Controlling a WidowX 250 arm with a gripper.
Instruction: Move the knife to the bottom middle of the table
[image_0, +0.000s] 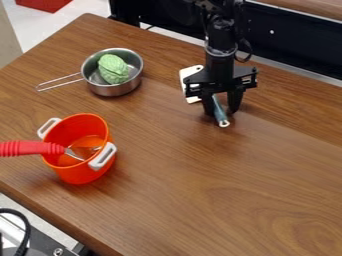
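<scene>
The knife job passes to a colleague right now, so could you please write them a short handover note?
Gripper: open, lowered over the knife, with its fingers on either side of the handle.
Knife: at the upper part of the table, right of centre in view, white blade pointing away from the camera, handle toward it.
Done: gripper placed around the handle.
Left: close on the handle, carry the knife to the bottom middle, release.
Off to the left: metal saucepan and orange pot; neither is part of the job.
</scene>
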